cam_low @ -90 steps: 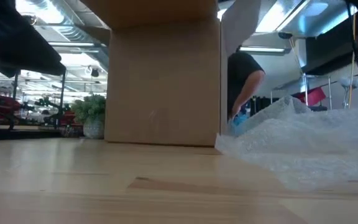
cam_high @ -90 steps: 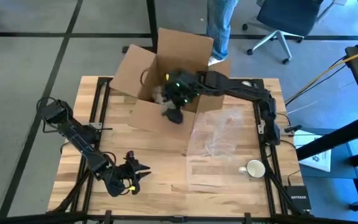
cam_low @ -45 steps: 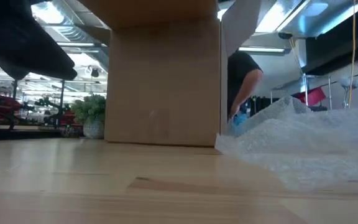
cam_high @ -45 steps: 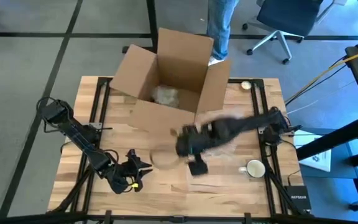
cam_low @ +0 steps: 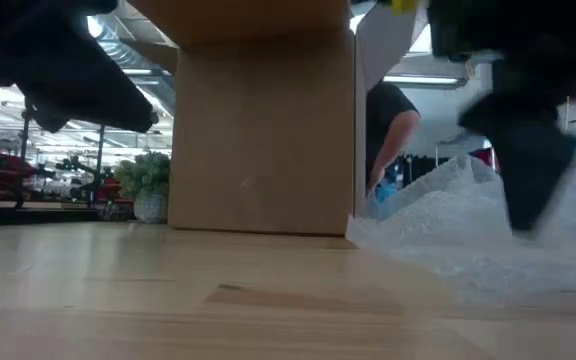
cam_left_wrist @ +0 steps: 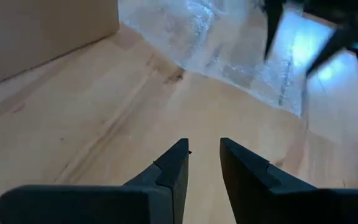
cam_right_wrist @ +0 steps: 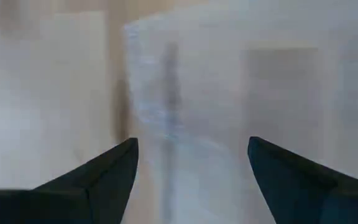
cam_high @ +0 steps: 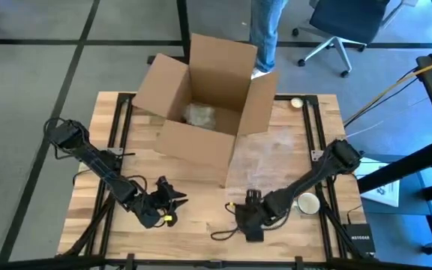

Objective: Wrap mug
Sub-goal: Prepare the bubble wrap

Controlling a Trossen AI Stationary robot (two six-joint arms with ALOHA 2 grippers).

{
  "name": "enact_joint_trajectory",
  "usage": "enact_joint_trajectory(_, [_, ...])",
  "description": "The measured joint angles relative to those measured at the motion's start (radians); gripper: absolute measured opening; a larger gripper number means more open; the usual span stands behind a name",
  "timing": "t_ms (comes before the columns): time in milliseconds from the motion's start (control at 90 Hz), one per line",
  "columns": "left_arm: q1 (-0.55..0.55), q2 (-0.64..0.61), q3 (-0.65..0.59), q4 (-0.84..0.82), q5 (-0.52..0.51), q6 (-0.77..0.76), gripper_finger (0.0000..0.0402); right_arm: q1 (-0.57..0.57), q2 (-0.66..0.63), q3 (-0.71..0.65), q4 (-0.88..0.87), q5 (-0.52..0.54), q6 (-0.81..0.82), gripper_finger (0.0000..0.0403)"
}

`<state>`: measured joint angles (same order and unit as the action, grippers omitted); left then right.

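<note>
A white mug [cam_high: 307, 202] stands mouth up on the table near its right front, next to my right arm. A clear bubble wrap sheet [cam_high: 274, 159] lies flat between the mug and the cardboard box [cam_high: 201, 90]; it also shows in the low view [cam_low: 488, 240] and the left wrist view [cam_left_wrist: 229, 43]. My right gripper [cam_high: 235, 223] hangs open low over the table's near middle, left of the mug, with the bubble wrap [cam_right_wrist: 229, 93] ahead of its fingers. My left gripper [cam_high: 172, 201] waits open at the near left, nothing between its fingers [cam_left_wrist: 204, 149].
The open box stands at the far middle with its flaps up and a wrapped bundle [cam_high: 199, 115] inside. A person [cam_high: 265, 30] stands beyond the table's far edge, near an office chair [cam_high: 336, 30]. Bare wood lies between the two grippers.
My right gripper has left the inside of the box. It has swung fast toward the table's near edge and down, past the bubble wrap, and now hangs low at the near middle. My left gripper has edged a little toward the right.
</note>
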<state>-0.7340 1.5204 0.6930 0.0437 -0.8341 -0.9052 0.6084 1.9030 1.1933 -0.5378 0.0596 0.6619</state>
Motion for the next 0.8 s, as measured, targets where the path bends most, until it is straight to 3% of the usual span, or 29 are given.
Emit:
enact_joint_trajectory(211, [0.004, 0.0, 0.0, 0.03, -0.001, -0.035, 0.0076, -0.026, 0.001, -0.075, 0.303, 0.033, -0.029, 0.0289])
enact_joint_trajectory(500, [0.018, 0.008, 0.0, 0.201, -0.005, 0.031, 0.0076, -0.128, 0.125, -0.045, 0.86, 0.061, -0.396, 0.0289])
enact_joint_trajectory(589, [0.026, 0.036, 0.0, 0.262, 0.005, 0.025, 0.0076, -0.155, 0.116, 0.023, 0.706, 0.025, -0.432, 0.0289])
enact_joint_trajectory(689, [0.031, 0.088, 0.0, 0.344, 0.05, 0.024, 0.0076, -0.165, 0.058, 0.114, 0.305, -0.037, -0.402, 0.0289])
enact_joint_trajectory(800, [0.03, 0.138, 0.0, 0.4, 0.083, 0.013, 0.0076, -0.118, 0.042, 0.152, 0.01, -0.102, -0.349, 0.0289])
